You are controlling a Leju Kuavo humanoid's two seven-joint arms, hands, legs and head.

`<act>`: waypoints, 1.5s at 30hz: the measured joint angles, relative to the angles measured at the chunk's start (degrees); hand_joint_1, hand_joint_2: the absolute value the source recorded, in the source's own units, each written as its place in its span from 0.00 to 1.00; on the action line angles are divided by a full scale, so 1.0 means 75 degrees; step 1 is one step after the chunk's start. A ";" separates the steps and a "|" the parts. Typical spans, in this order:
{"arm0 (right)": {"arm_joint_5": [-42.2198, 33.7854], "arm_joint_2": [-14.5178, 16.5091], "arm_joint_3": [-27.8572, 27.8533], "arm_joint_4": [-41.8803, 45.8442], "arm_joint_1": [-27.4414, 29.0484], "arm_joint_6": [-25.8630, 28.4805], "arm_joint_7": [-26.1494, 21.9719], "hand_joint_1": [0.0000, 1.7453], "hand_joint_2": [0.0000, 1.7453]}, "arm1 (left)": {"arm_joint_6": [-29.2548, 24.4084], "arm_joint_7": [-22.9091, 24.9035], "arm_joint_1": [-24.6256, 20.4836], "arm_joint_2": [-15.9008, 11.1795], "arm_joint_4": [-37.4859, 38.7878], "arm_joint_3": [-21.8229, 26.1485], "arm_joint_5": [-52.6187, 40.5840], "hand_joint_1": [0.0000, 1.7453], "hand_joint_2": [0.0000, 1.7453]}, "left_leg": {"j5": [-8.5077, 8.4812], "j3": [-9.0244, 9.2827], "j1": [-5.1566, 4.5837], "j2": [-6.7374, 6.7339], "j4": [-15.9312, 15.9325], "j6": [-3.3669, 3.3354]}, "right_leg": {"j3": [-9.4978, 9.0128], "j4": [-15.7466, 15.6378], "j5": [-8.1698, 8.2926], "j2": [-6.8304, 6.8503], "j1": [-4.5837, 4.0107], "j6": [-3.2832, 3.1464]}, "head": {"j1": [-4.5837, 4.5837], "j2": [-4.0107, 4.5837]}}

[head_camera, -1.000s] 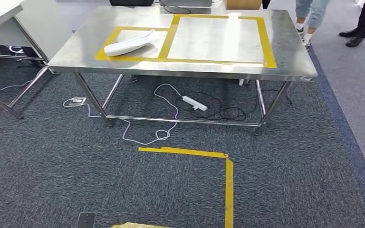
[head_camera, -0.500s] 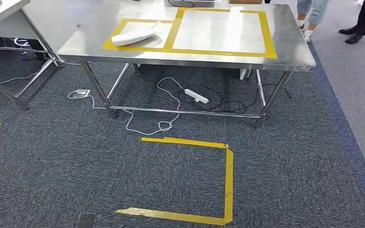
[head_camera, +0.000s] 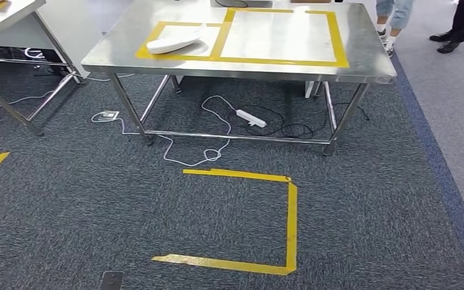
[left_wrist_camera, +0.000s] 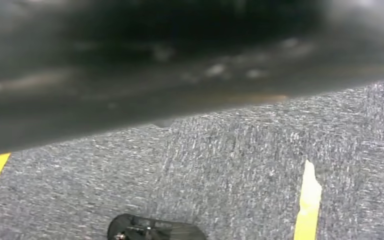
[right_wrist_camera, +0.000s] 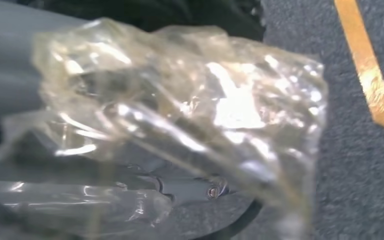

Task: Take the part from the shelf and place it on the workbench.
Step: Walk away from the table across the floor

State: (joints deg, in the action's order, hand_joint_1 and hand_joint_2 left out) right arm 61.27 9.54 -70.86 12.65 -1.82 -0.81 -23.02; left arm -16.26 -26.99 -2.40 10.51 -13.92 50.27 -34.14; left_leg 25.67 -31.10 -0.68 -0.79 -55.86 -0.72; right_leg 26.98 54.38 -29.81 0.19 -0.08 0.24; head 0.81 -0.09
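Up close, I see the right hand (right_wrist_camera: 55, 115) wrapped in crinkled clear plastic, above grey carpet (right_wrist_camera: 360, 190). Ahead, the steel tabletop (head_camera: 362, 54) carries yellow tape rectangles (head_camera: 338, 42) and a white curved piece (head_camera: 178, 41). I cannot tell the left hand's state.

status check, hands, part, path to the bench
Right hand holds no part; it is covered in clear plastic wrap. Workbench ahead; a white part sits in its small taped box. Cables lie under it.
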 joint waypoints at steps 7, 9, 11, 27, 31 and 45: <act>0.0011 0.0011 0.0000 0.0001 0.0012 -0.0015 -0.0010 0.00 0.00 | 0.0031 0.0002 0.0033 -0.0042 0.0001 0.0000 -0.0038 0.00 0.00 | 0.1286 -0.0776 0.0093 0.0052 -0.2190 0.0253 | 0.0252 0.0058 0.0249 0.0028 0.0013 -0.0187 | 0.0077 0.0000; 0.0013 0.0012 0.0000 0.0001 0.0016 -0.0015 -0.0012 0.00 0.00 | 0.0031 0.0002 0.0041 -0.0050 0.0003 0.0000 -0.0039 0.00 0.00 | 0.0872 -0.0388 0.0098 0.0053 -0.1591 0.0228 | 0.0326 0.0123 0.0267 0.0023 0.0012 -0.0173 | 0.0078 0.0000; 0.0014 0.0015 0.0000 0.0001 0.0006 -0.0015 -0.0017 0.00 0.00 | 0.0031 0.0002 0.0035 -0.0057 0.0003 0.0000 -0.0040 0.00 0.00 | 0.0476 0.0139 0.0088 0.0057 -0.0588 0.0156 | 0.0377 0.0188 0.0276 0.0018 -0.0009 -0.0139 | 0.0075 0.0000; 0.0061 0.0017 0.0000 0.0000 -0.0031 -0.0015 -0.0078 0.00 0.00 | 0.0061 -0.0014 0.0006 -0.0054 0.0012 0.0003 -0.0028 0.00 0.00 | -0.0186 -0.0341 0.0085 0.0012 -0.0078 -0.0080 | -0.0134 0.0330 -0.0256 -0.0024 0.0087 0.0247 | 0.0014 0.0000; 0.0066 0.0017 0.0000 0.0000 -0.0018 -0.0020 -0.0097 0.00 0.00 | 0.0047 -0.0022 -0.0013 -0.0052 0.0012 0.0005 -0.0009 0.00 0.00 | -0.0279 -0.0418 0.0083 0.0026 -0.0138 0.0101 | -0.0107 0.0075 -0.0168 -0.0036 0.0079 0.0054 | 0.0023 0.0000; 0.0160 -0.0020 0.0000 0.0001 -0.0019 -0.0141 -0.0192 0.00 0.00 | 0.0170 -0.0137 0.0006 -0.0144 0.0014 0.0057 -0.0020 0.00 0.00 | 0.0424 0.0523 0.0024 0.0034 0.0065 -0.0137 | 0.0381 0.0132 0.0326 0.0076 -0.0082 -0.0041 | 0.0086 0.0000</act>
State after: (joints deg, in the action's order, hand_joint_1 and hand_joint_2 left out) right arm 62.47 9.39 -70.86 12.66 -1.97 -1.87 -24.46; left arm -14.98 -28.02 -2.35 9.43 -13.82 50.70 -34.29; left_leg 28.84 -27.18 -0.50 -0.53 -55.37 -1.75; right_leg 29.84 55.37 -27.37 0.76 -0.70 -0.07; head 1.46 -0.09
